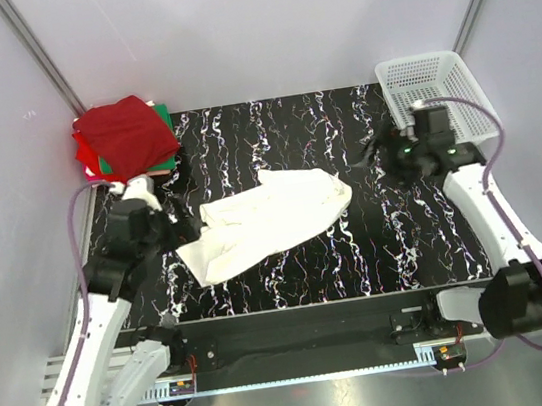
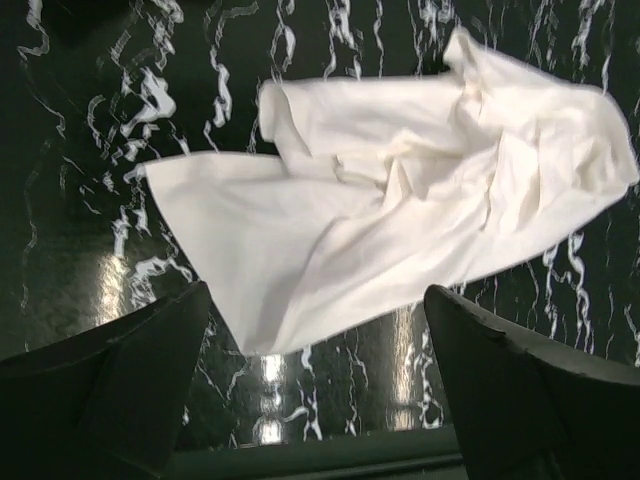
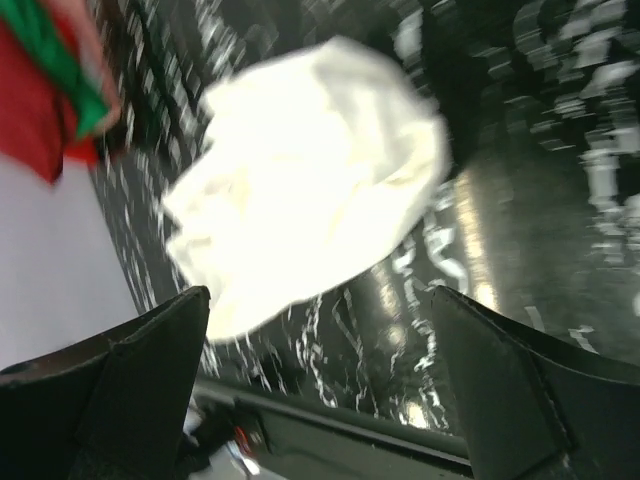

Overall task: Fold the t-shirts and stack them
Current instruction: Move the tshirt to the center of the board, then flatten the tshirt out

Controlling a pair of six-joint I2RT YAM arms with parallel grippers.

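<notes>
The white t-shirt (image 1: 268,218) lies crumpled and unfolded near the middle of the black white-veined table (image 1: 407,234), stretched at a slant from near left to far right. From the left wrist camera its cloth shows loose folds and a bunched far end, and 1 flat corner points toward the near edge.

In the far left corner sits the stack of folded tees, well apart from the white one: the dark red t-shirt (image 1: 125,133) is on top, the bright red t-shirt (image 1: 85,153) peeks out below it at the left, and a green t-shirt (image 1: 167,118) edge shows at the right side.

The left gripper (image 2: 315,400) hovers above the near left end of the white shirt, its 2 fingers spread wide with only cloth and table seen between them, grasping nothing. The right gripper (image 3: 320,390) hangs over the right side of the table, beside the shirt's far end, also spread apart and empty; its view is blurred.

A white plastic mesh basket (image 1: 431,84) stands in the far right corner, just behind the right arm.
</notes>
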